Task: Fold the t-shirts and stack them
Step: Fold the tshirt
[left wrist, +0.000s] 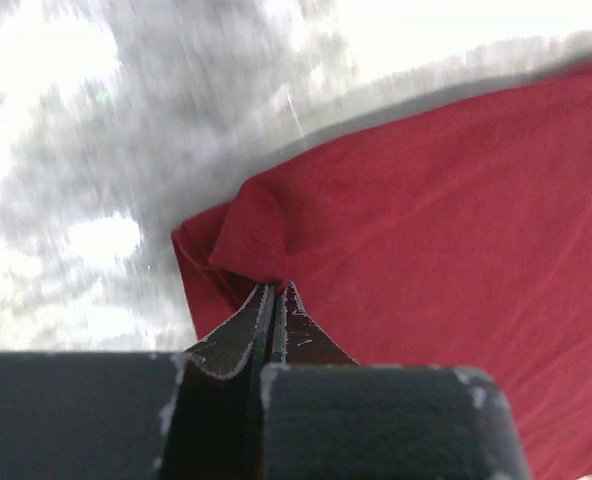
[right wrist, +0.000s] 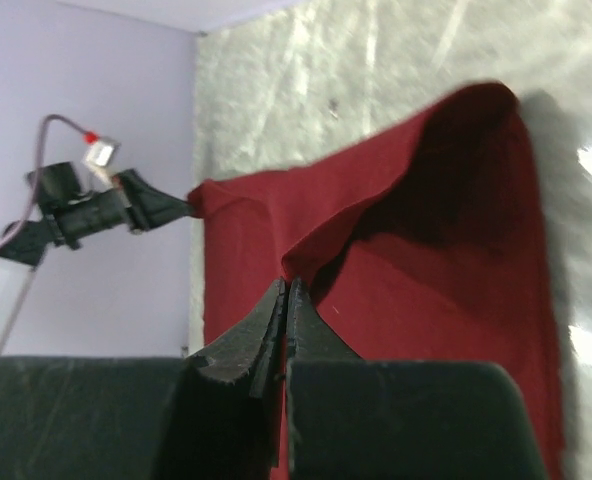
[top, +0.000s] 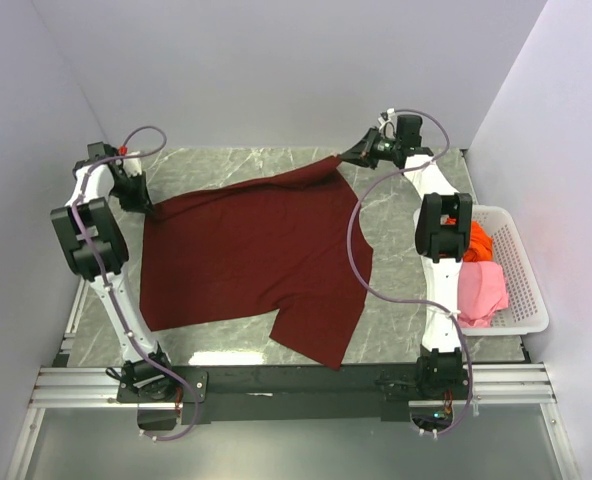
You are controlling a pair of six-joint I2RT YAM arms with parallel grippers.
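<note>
Left pincer (left wrist: 276, 292): fingers pressed together, nipping the edge of the maroon t-shirt (left wrist: 446, 230) at a corner where the cloth is doubled over in a small flap.

Right pincer (right wrist: 286, 288): likewise closed tight, with a ridge of the maroon t-shirt (right wrist: 416, 270) drawn up into the tips. The cloth tents toward it and casts a dark hollow beneath.

The overhead view places the left pincer (top: 152, 208) at the maroon t-shirt's (top: 251, 250) far left corner and the right pincer (top: 346, 156) at its far right corner. The rest of the garment lies spread on the grey marbled bench (top: 226, 165), one sleeve trailing toward my bases.

Only the overhead view shows the white basket (top: 532, 292), to the right of the maroon t-shirt. It holds the orange t-shirt (top: 480, 240) and the pink t-shirt (top: 482, 290), both crumpled and partly hidden by my right arm.

Only the right wrist view shows the left arm (right wrist: 86, 212) from the side at the garment's opposite corner. A small white fitting with a red dot on it is too small to read.

The left wrist view is blurred across the bench. Both wrist views cut the garment off at the frame edges.
</note>
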